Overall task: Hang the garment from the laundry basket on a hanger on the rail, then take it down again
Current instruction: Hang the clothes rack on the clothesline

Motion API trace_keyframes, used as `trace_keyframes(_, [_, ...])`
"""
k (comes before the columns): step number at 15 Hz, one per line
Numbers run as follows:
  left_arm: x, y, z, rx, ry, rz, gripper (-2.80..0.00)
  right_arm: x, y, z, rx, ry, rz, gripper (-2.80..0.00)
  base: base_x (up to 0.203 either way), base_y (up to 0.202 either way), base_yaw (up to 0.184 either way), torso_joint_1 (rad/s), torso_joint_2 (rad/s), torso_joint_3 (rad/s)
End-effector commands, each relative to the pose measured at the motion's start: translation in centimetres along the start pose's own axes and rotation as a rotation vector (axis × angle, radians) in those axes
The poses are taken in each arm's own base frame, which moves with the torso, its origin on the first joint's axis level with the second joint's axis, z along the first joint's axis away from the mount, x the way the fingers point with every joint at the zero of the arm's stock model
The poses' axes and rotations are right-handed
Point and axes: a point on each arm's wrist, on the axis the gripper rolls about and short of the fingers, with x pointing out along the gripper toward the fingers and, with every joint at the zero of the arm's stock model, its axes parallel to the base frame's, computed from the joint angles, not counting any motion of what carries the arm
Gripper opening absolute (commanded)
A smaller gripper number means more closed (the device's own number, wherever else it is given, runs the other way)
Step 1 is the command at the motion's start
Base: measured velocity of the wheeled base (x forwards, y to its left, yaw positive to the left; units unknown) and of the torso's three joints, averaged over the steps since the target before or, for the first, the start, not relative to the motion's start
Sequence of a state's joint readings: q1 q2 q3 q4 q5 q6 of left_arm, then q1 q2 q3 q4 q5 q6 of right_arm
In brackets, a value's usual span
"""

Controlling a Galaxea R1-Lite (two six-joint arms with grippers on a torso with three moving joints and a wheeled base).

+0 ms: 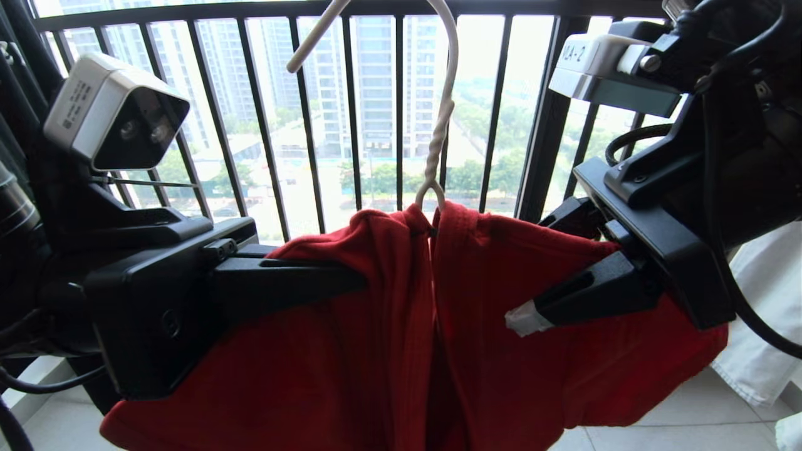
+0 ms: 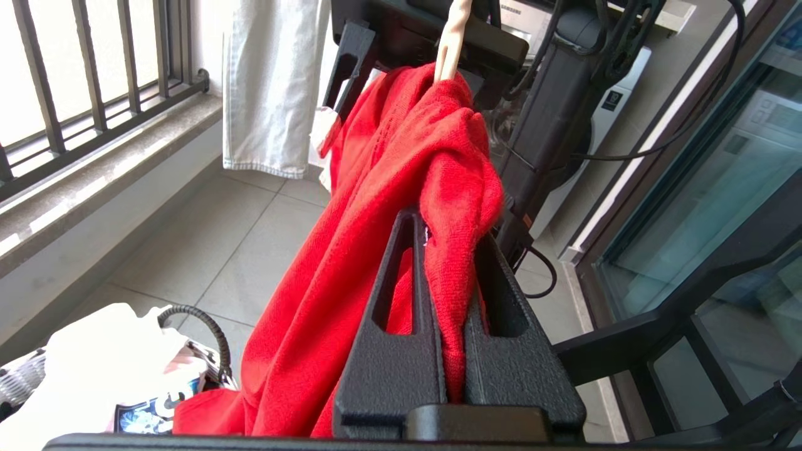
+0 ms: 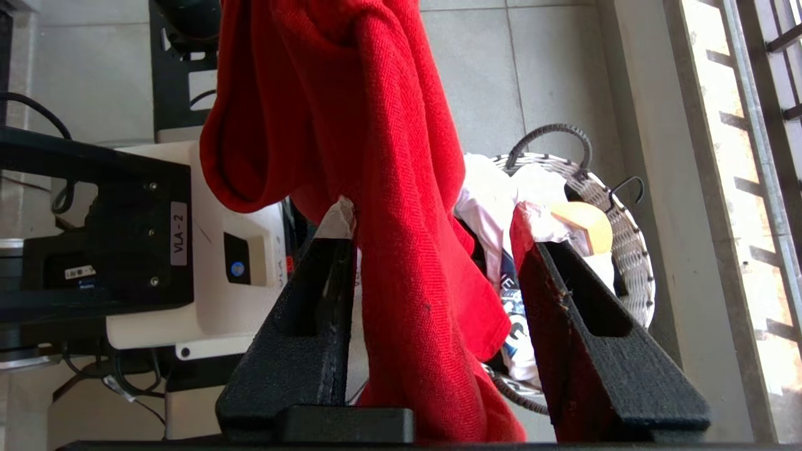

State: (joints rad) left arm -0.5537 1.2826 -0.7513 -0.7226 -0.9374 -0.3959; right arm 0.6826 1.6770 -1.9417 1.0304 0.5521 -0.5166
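Observation:
The red garment point(image 1: 376, 326) hangs bunched on the white wire hanger point(image 1: 438, 125), split to either side of its twisted neck. The hanger's hook runs up out of view and the rail is out of view. My left gripper point(image 2: 448, 232) is shut on a fold of the garment point(image 2: 376, 156) at its left shoulder. My right gripper point(image 3: 432, 219) stands open around a hanging fold of the garment point(image 3: 388, 156); the cloth lies against one finger and a gap shows to the other. The laundry basket point(image 3: 626, 250) sits on the floor below, holding white clothes.
The black balcony railing point(image 1: 401, 94) stands right behind the hanger. A white cloth point(image 1: 764, 313) hangs at the right. The robot's own base point(image 3: 156, 250) and a glass door point(image 2: 720, 188) are close by. Grey floor tiles point(image 2: 219, 238) lie below.

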Motion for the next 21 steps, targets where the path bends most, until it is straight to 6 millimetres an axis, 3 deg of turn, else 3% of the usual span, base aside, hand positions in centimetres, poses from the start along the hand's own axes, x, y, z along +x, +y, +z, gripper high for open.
trace_keyframes(1, [-0.1, 0.0, 0.1, -0.003, -0.004, 0.002, -2.8, 0.1, 0.5, 0.2, -0.013, -0.002, 0.018, -2.8, 0.0, 0.0, 0.0, 0.0, 0.0, 0.0])
trace_keyframes(5, [-0.3, 0.0, 0.5, -0.017, -0.016, 0.01, -2.8, -0.3, 1.7, 0.7, 0.017, -0.021, 0.039, -2.8, 0.0, 0.0, 0.0, 0.0, 0.0, 0.0])
trace_keyframes(12, [-0.6, -0.6, 1.7, -0.009, -0.041, 0.011, -2.8, -0.9, 2.1, 0.8, 0.008, -0.038, 0.031, -2.8, 0.0, 0.0, 0.0, 0.0, 0.0, 0.0])
trace_keyframes(13, [-0.6, -0.6, 1.6, -0.009, -0.038, 0.011, 0.0, -1.0, 2.2, 0.9, 0.006, -0.04, 0.032, -2.8, 0.0, 0.0, 0.0, 0.0, 0.0, 0.0])
trace_keyframes(17, [-1.0, -1.1, 1.6, 0.003, -0.043, 0.005, 0.0, -1.1, 2.3, 1.0, -0.001, -0.044, 0.027, -2.8, 0.0, 0.0, 0.0, 0.0, 0.0, 0.0])
trace_keyframes(21, [-2.5, -3.1, 2.8, 0.07, -0.093, 0.021, 0.0, -2.2, 2.9, 1.0, -0.007, -0.057, -0.003, -2.8, 0.0, 0.0, 0.0, 0.0, 0.0, 0.0])
